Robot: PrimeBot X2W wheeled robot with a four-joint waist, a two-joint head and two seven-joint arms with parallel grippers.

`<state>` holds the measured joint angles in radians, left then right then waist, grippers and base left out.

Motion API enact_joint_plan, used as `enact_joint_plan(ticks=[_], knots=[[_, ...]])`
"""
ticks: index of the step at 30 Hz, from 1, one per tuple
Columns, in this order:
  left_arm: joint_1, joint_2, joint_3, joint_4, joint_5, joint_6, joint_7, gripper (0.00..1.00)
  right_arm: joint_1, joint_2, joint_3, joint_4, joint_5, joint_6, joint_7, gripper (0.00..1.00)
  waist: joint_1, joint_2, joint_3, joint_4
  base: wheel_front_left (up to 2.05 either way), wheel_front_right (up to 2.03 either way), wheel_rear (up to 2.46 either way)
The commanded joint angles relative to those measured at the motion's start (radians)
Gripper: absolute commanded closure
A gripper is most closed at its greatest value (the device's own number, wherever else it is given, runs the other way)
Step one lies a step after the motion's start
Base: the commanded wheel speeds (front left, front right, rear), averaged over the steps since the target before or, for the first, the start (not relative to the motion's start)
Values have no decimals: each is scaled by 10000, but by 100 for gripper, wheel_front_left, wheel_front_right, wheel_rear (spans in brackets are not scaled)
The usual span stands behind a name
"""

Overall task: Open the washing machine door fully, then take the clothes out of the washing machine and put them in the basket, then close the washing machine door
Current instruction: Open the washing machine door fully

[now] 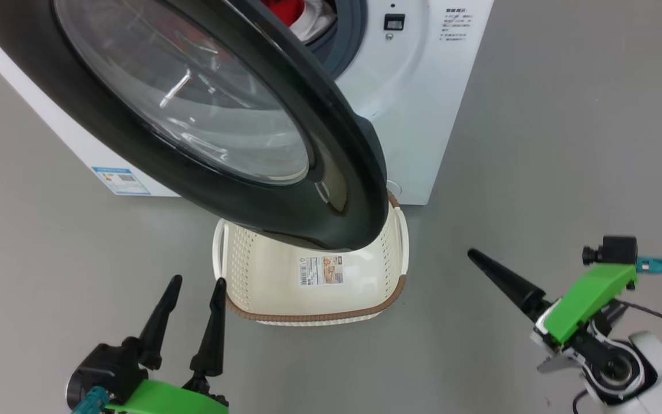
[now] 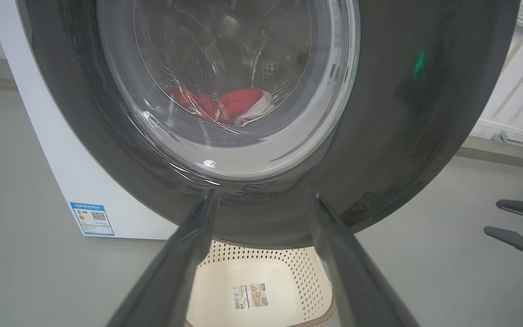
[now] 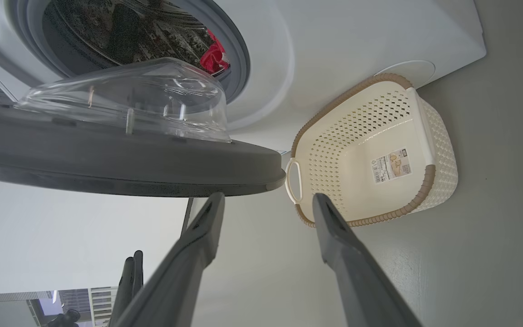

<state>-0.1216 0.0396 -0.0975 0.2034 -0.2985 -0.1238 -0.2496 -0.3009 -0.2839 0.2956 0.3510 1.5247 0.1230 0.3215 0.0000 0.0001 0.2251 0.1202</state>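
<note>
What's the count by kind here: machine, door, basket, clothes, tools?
Washing machine: 1
Washing machine door, open: 1
Basket, empty: 1
Clothes heap, red and white: 1 (separate pieces cannot be told)
Tools, both open: 2 (left tool, right tool)
Total: 6

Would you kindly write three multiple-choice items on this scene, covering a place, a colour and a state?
1. Where are the clothes? A inside the machine B on top of it C on a chair
2. The rim of the basket is: A blue B brown C black
3. The left gripper is: A shut on clothes B shut, empty C open, empty
Answers: A, red fabric shows inside; B, a brown band edges it; C, its jaws stand apart, holding nothing.
</note>
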Motion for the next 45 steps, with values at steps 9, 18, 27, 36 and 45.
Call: enact_joint_plan(ticks=[9, 18, 27, 36, 45], knots=[[207, 106, 491, -117, 183, -45, -122, 0, 1001, -609, 582, -324, -1125, 77, -1916, 0, 0, -1, -195, -217, 0, 0, 0], [292, 106, 552, -38, 208, -58, -122, 0, 1240, -1153, 1429, -57, -2017, 77, -4006, 0, 0, -1, -292, -355, 0, 0, 0], [360, 106, 552, 4, 213, -64, -122, 0, 1127, -1602, 2369, 499, -3702, 77, -5780, 0, 0, -1, -381, -390, 0, 0, 0], [377, 106, 584, -2, 223, -66, -122, 0, 1589, -696, 223, 457, -6580, 77, -5829, 0, 0, -1, -382, -388, 0, 0, 0], [306, 106, 598, 1, 240, -68, -122, 0, 2309, 353, -2003, -649, -9764, 77, -5831, 0, 0, -1, -321, -347, 0, 0, 0]])
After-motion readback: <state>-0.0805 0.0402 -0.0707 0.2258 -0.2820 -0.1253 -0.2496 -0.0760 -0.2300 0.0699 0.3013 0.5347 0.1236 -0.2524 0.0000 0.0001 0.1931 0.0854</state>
